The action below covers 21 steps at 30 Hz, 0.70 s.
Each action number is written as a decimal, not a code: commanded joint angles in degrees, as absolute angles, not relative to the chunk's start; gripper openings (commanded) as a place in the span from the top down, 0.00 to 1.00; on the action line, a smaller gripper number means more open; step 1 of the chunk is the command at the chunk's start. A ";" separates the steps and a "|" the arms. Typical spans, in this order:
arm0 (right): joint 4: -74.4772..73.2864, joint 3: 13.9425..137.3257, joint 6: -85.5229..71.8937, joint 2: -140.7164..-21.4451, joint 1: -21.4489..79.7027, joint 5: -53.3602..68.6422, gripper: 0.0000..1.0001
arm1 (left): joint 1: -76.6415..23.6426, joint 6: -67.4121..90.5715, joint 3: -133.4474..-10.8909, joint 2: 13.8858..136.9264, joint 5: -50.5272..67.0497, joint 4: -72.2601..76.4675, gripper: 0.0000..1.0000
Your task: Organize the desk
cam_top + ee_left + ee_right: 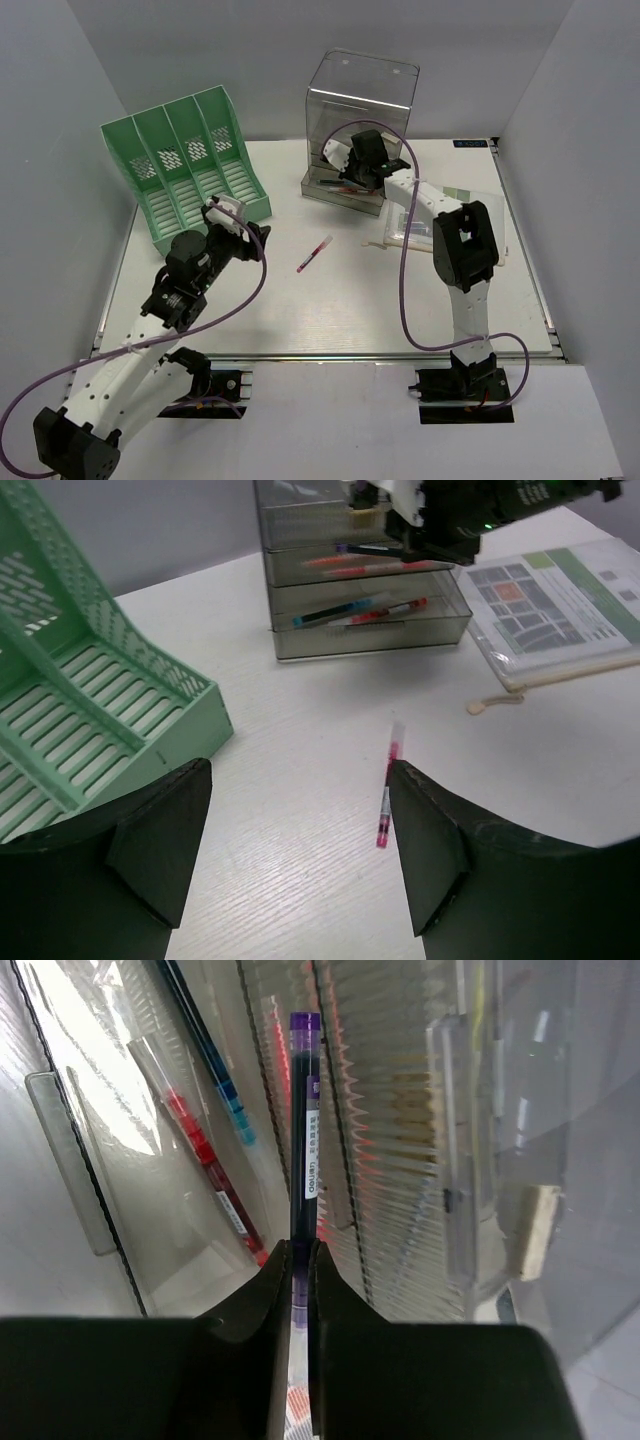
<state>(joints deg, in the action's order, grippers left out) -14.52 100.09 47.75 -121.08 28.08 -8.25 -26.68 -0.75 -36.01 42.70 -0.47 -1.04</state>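
Fingers of your right gripper pinch tight on a purple pen, up at the clear drawer box.
Step looks like filing pens; next you'd line the tip into a drawer, then release. Left gripper gapes wide, empty, above the flat white woodgrain desk, where a slim red pen lies just ahead. Box is ribbed, transparent plastic.

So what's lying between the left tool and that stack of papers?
One red pen on the desk, then a small pale stick right by the papers. The top view shows it, as does the left tool's own camera.
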 commanded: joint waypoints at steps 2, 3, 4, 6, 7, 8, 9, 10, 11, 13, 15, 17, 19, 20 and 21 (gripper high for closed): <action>-10.99 101.69 46.93 -121.81 27.60 -5.89 0.90 | -26.54 -2.55 -36.21 45.08 8.07 1.58 0.19; -11.07 101.43 47.02 -122.08 27.51 -5.80 0.84 | -26.54 -2.81 -36.47 45.70 9.30 1.50 0.19; -10.99 101.08 47.02 -122.25 27.60 -5.71 0.79 | -26.54 -2.90 -36.56 46.75 10.97 1.49 0.19; -11.07 101.07 46.93 -122.87 27.42 -5.98 0.70 | -26.54 -3.42 -36.56 47.81 12.56 1.58 0.19; -11.34 101.07 46.76 -122.87 27.51 -5.98 0.68 | -26.54 -3.43 -36.48 48.33 13.26 1.84 0.19; -11.69 100.99 46.50 -122.78 27.34 -5.63 0.66 | -26.54 -3.43 -36.30 49.04 14.92 2.28 0.20; -11.86 100.99 46.23 -122.17 27.25 -5.19 0.65 | -26.54 -3.69 -36.04 49.48 15.90 2.63 0.21; -11.95 100.38 45.53 -121.82 26.99 -4.14 0.65 | -27.07 -3.78 -35.51 49.83 17.13 3.33 0.21; -12.13 100.11 45.27 -121.47 27.16 -3.78 0.64 | -27.07 -3.87 -35.42 50.88 17.57 3.43 0.22; -12.22 99.49 44.39 -120.41 26.98 -3.43 0.64 | -27.69 -4.31 -35.51 52.29 17.93 3.51 0.25; -13.96 99.23 42.55 -118.32 26.63 -1.95 0.69 | -27.69 -4.39 -35.51 54.75 19.42 3.95 0.28; -19.91 99.23 35.62 -113.42 26.11 8.65 0.88 | -28.21 -4.48 -34.90 57.37 22.04 4.92 0.32; -25.64 97.74 31.05 -109.36 24.09 31.74 0.98 | -28.91 -4.92 -34.46 59.32 23.02 6.32 0.40; -29.75 94.08 27.63 -105.16 22.78 39.21 1.00 | -29.70 -5.27 -34.63 61.59 23.29 6.68 0.43; -31.10 91.69 26.47 -102.68 22.24 45.03 1.00 | -29.71 -5.01 -34.89 63.00 22.77 6.42 0.46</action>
